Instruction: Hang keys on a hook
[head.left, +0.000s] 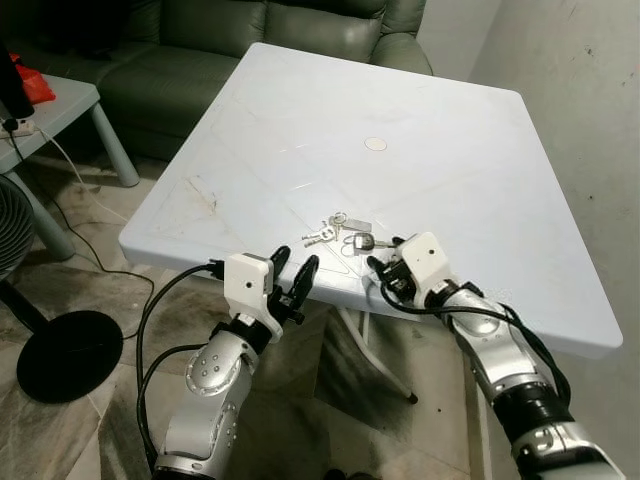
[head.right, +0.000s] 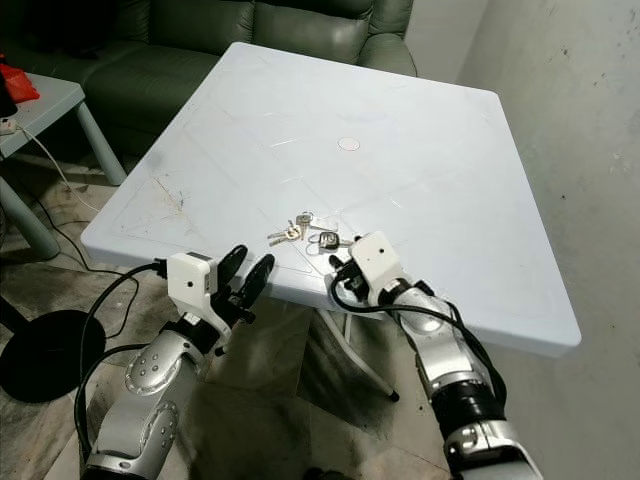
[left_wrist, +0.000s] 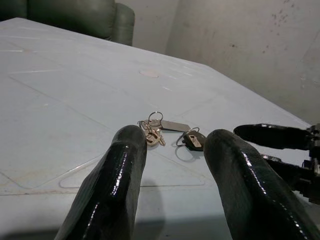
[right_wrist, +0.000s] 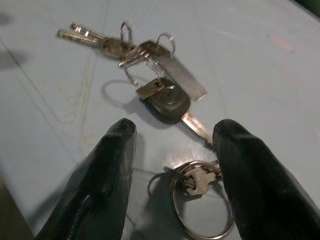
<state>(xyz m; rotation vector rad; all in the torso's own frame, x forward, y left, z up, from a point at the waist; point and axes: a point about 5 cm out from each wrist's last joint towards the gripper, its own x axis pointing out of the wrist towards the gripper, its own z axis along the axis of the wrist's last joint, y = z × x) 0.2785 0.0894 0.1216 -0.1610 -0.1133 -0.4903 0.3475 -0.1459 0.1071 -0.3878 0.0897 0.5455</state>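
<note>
A bunch of keys (head.left: 340, 232) lies flat on the white table (head.left: 430, 130) near its front edge: silver keys, a flat metal tag, a black-headed key (right_wrist: 167, 102) and a loose ring (right_wrist: 200, 200). My right gripper (right_wrist: 175, 131) is open just above the table, its fingertips either side of the black-headed key's blade and the ring. My left gripper (head.left: 295, 275) is open at the table's front edge, pointing at the keys (left_wrist: 167, 132) from a short way off, not touching them. The right gripper's fingers (left_wrist: 270, 137) reach in from the side in the left wrist view.
A green sofa (head.left: 230, 40) stands behind the table, and a wall (head.left: 590, 60) runs close along the right. At the left are a small grey table (head.left: 60, 105) with a red thing, a fan's black base (head.left: 65, 355) and cables on the floor.
</note>
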